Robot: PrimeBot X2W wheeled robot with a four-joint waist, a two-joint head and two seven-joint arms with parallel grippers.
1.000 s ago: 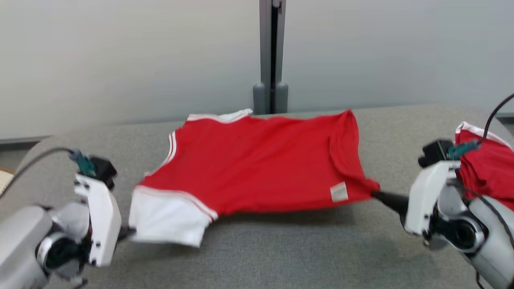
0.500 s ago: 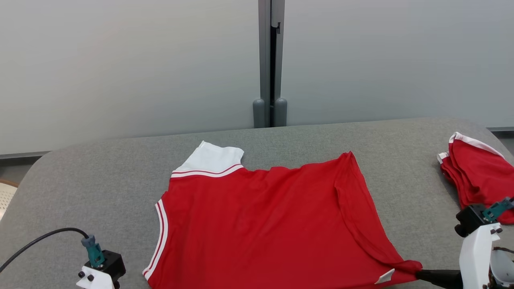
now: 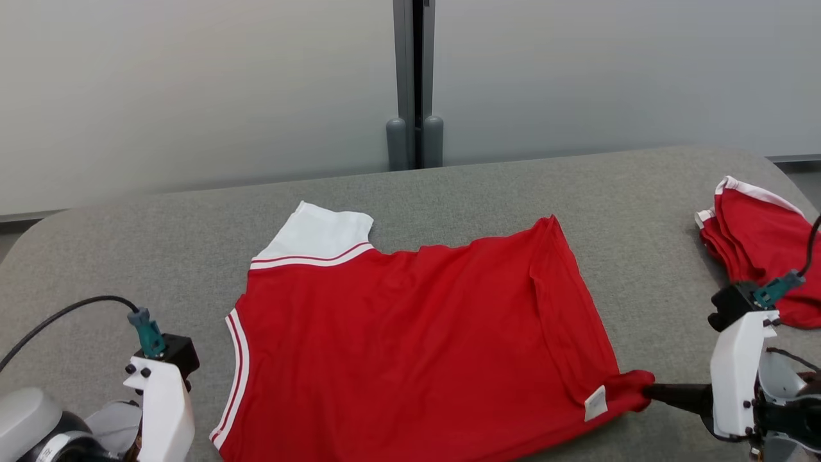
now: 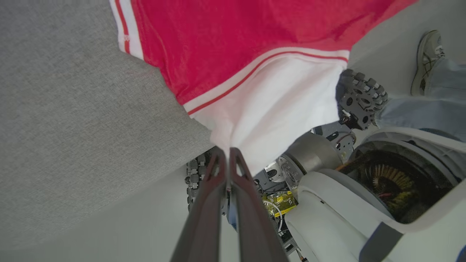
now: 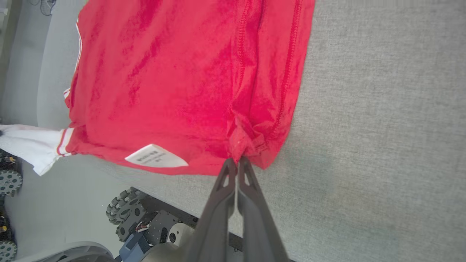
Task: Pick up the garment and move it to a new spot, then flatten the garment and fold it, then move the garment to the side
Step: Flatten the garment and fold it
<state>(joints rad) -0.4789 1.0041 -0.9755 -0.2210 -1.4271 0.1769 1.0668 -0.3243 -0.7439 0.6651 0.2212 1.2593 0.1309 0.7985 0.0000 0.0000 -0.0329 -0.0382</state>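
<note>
Since 1 s ago: garment (image 3: 410,333) is down from its taut hang and lies spread on the grey table (image 3: 160,244). Its white sleeve (image 4: 276,105) overhangs the near edge, pinched in the left gripper (image 4: 228,153), fingers together. The right gripper (image 5: 237,162) clamps the red hem corner beside the label (image 5: 156,158). A folded red pile (image 3: 763,244) sits well apart at the right.
</note>
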